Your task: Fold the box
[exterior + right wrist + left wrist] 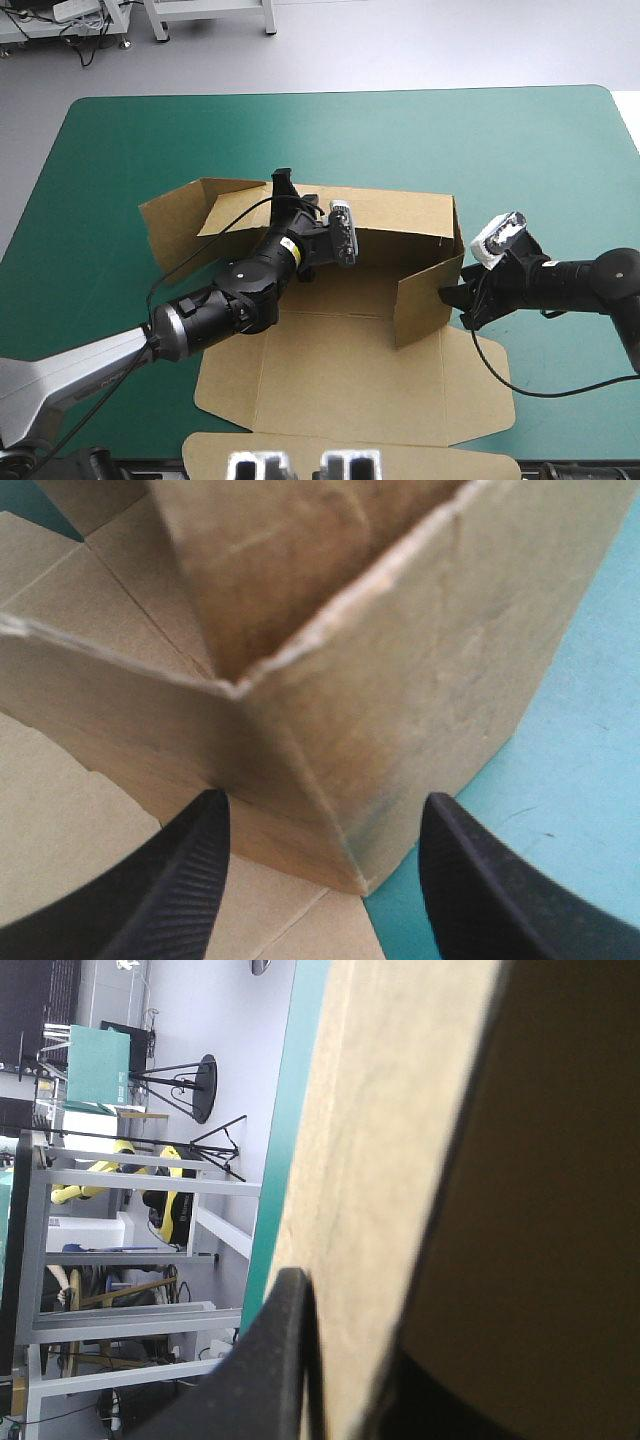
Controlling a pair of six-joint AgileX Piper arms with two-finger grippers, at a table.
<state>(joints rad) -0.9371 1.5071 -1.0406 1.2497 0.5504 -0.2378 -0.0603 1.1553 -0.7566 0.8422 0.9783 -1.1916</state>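
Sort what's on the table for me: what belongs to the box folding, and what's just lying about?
For the job:
box, walls partly raised
left gripper, shut on its far wall
right gripper, open at its right-hand corner

Lying about:
nothing loose that I can see; only the teal-green cover under the box

We see a table with a teal-green cover and rounded far corners, standing on a pale grey floor. Beyond its far edge, the white legs of a frame rest on that floor. The left wrist view, turned a quarter, shows a grey metal rack beyond the table. The light is even.
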